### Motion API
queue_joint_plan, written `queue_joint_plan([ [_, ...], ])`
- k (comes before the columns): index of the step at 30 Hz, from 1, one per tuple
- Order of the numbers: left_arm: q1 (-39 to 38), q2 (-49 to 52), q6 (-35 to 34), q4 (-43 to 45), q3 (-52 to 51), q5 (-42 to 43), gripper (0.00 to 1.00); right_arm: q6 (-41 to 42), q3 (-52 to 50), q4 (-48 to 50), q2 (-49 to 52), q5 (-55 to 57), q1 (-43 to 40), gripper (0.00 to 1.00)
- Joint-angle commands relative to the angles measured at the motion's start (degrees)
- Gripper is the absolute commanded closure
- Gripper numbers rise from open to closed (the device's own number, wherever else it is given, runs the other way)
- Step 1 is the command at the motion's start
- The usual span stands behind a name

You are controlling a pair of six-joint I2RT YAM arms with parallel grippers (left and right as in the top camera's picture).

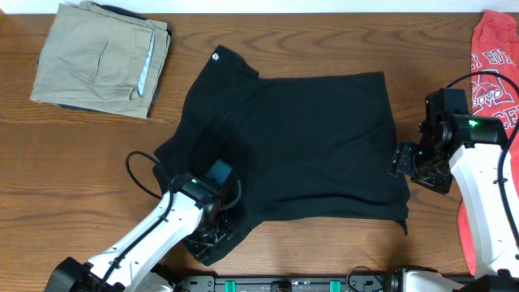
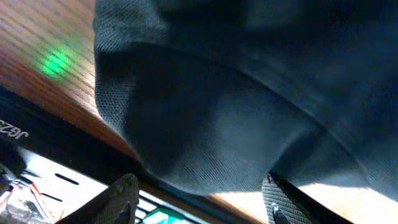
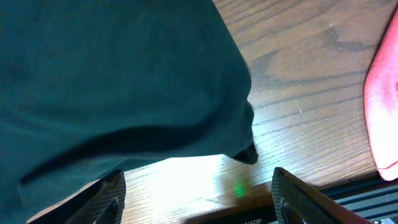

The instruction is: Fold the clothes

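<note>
Early folding step. Spread at centre of table [image 1: 81,162]: black shirt [image 1: 300,146], collar toward upper left. At lower-left corner of shirt: left gripper [image 1: 212,237], fingers apart, nothing clamped. At right edge: right gripper [image 1: 403,159], likewise apart and empty. Next, probably: pinching both edges, then carrying them across without bunching.

Overhead: even light, sharp, black shirt [image 1: 300,146] showing little detail. Wrist views soft; white glare on the table [image 3: 186,177] at lower centre of the right one
</note>
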Motion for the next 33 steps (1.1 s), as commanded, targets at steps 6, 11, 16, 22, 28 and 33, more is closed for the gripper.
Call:
queue_joint_plan([
  [6, -0.22, 0.46, -3.98, 7.08, -5.9, -0.79, 0.35, -0.09, -0.13, 0.09, -0.28, -0.39, 0.15, 0.27],
  [11, -0.22, 0.44, 0.66, 7.1, -6.01, -0.74, 0.69, -0.07, -0.13, -0.22, -0.28, -0.39, 0.15, 0.27],
  [16, -0.22, 0.42, 5.95, 4.85, -4.44, -0.52, 0.94, -0.02, -0.13, -0.24, -0.28, -0.39, 0.15, 0.3],
  [22, -0.22, -1.97, 11.58, -0.7, 1.79, -0.59, 0.94, 0.0, -0.13, -0.17, -0.28, -0.44, 0.15, 0.31],
  [28, -0.22, -6.88, 15.43, -5.97, 9.25, -3.91, 0.94, 0.11, -0.13, 0.04, -0.28, -0.42, 0.15, 0.31],
  [33, -0.22, -9.44, 16.26, -6.12, 11.96, -8.2, 0.94, 0.44, -0.13, 0.63, -0.28, -0.46, 0.15, 0.31],
])
